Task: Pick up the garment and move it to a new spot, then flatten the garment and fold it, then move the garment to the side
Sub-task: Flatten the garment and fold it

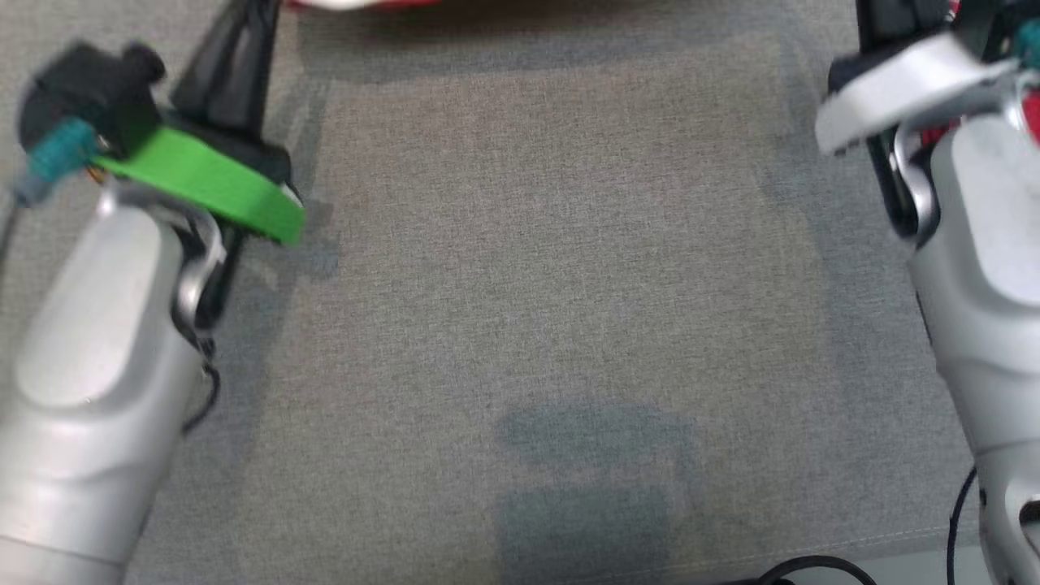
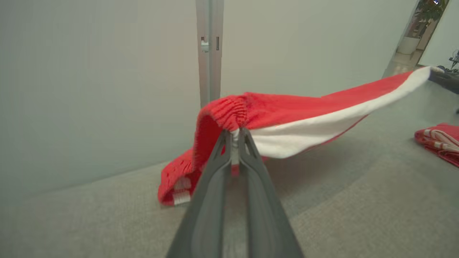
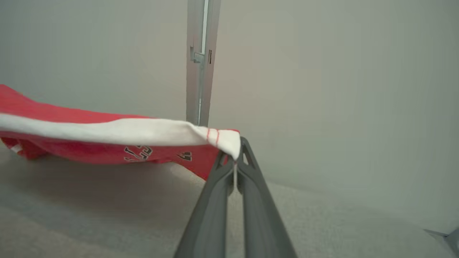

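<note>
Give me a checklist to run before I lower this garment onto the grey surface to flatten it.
1. Hold of the left gripper on the garment: ok, shut on its ribbed red edge.
2. Hold of the right gripper: ok, shut on the white edge.
3. Cloth spread between the two grippers: ok, it spans from one to the other with a slight sag.
4. Whole garment lifted: not ok, a red part hangs down to the grey surface beside the left gripper.
5. Landing area in the head view: ok, bare.
6. Folded red cloth out of the way: ok, it lies apart at the side.
</note>
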Available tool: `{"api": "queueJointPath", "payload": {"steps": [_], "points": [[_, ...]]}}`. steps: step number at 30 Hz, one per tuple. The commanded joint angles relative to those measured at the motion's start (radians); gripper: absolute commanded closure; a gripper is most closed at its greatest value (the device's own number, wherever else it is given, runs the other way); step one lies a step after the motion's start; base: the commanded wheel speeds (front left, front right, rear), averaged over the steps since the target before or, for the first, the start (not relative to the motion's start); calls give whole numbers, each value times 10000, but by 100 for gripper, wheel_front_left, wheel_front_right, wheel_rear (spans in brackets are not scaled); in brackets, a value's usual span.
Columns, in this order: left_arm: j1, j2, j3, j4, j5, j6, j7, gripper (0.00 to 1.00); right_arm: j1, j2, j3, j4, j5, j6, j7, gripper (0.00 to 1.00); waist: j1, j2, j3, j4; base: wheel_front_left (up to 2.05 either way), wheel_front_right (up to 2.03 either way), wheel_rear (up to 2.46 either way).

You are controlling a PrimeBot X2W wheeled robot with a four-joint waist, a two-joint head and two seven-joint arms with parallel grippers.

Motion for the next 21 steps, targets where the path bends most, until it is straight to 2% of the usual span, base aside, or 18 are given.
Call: {"api": "queueJointPath", "payload": {"steps": [1,4,8,13,21], "points": [[637,-152,-79,127,-361,18,6,100,615,-163,-31,97,215,-20,-25,100,1,-2,-300,105,0,0,0],[1986,-402,-285,417,-959,18,5,100,1906,-236,-70,157,454,-20,-26,100,1,-2,-655,170,0,0,0],[3510,-858,-59,624,-1506,18,6,100,3385,-357,75,265,713,-22,-26,100,1,-2,-1253,233,0,0,0],[5176,-1327,23,698,-1368,18,6,100,5171,-407,114,248,1032,-22,-27,100,1,-2,-2412,395,0,0,0],[6753,-1511,361,739,-1062,18,7,100,6872,-221,160,-33,1167,-22,-27,100,1,-2,-3605,403,0,0,0]]}}
